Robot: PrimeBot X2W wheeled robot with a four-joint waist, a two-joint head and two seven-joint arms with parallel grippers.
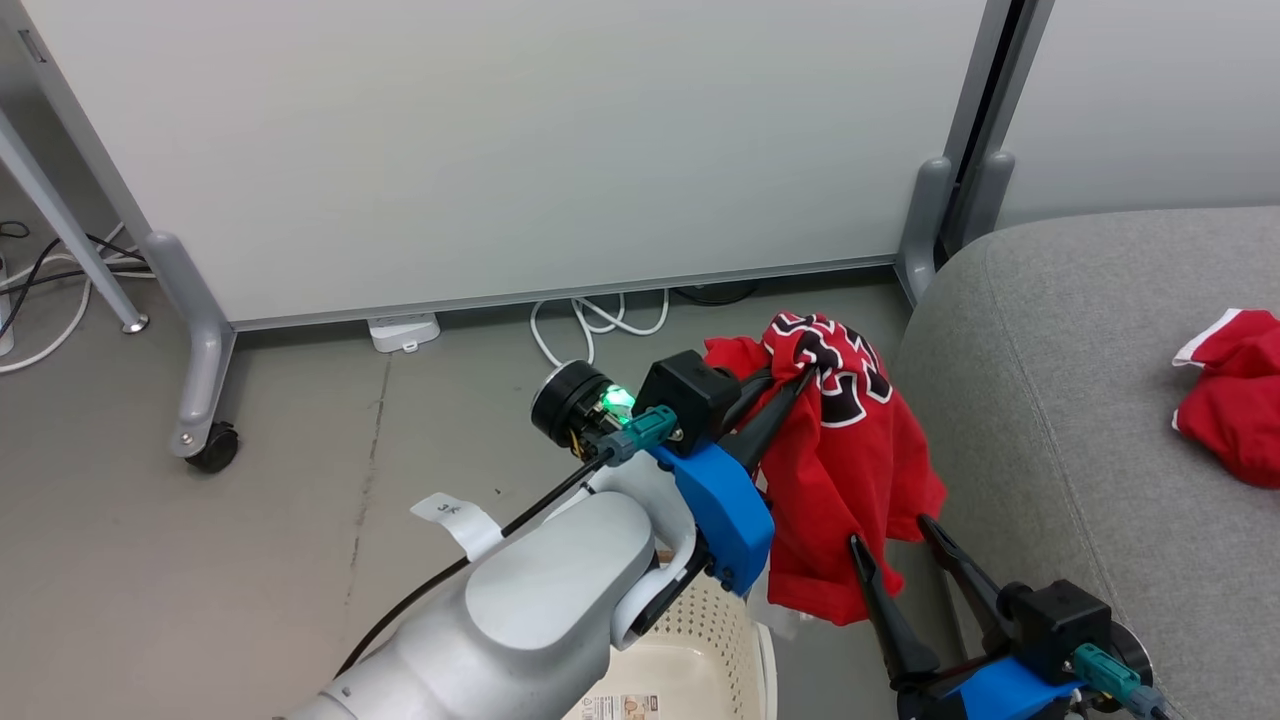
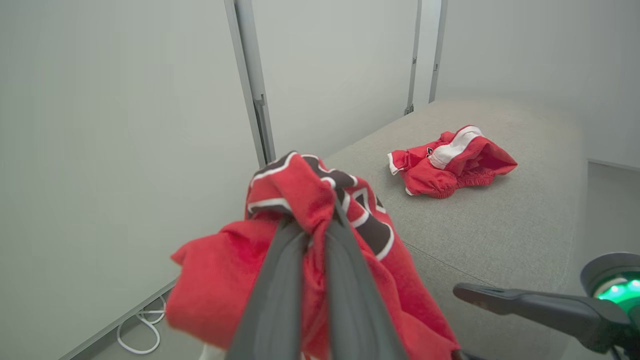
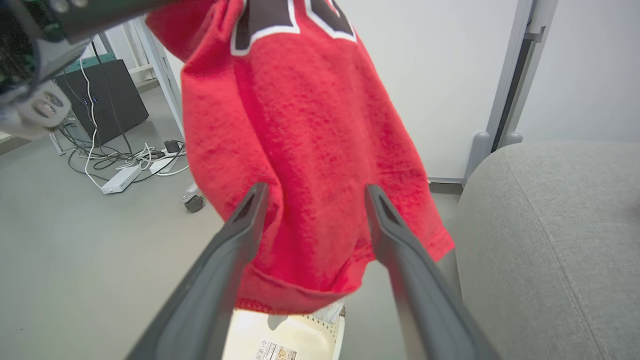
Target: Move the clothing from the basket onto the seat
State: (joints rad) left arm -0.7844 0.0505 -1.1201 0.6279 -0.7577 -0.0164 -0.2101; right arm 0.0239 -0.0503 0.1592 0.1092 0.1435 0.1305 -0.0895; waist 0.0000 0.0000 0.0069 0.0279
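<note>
Two red garments are out of the basket as I read it. One, a bundle with white trim, lies on the seat, well in from its rounded left edge. The other, a red jersey with black-and-white lettering, hangs in the air from my left gripper. That gripper's fingers are pinched together on a bunched fold near the lettering, and the rest of the cloth drapes freely just beside the seat's left edge, with its hem above the basket and short of the seat itself. My right gripper has its fingers spread wide and holds nothing. Its tips sit near the jersey's lower hem, and in its own wrist view the cloth hangs just beyond them. I judge this to be the carry step, with the jersey lifted clear of the basket but not yet over the seat. The next move calls for closing the right gripper on the hanging jersey, and only then parting the left fingers, before any swing across the seat's edge. I would bring the right gripper in to the lower part of the jersey to take hold of the cloth. I cannot see into the basket well enough to tell what remains.
</note>
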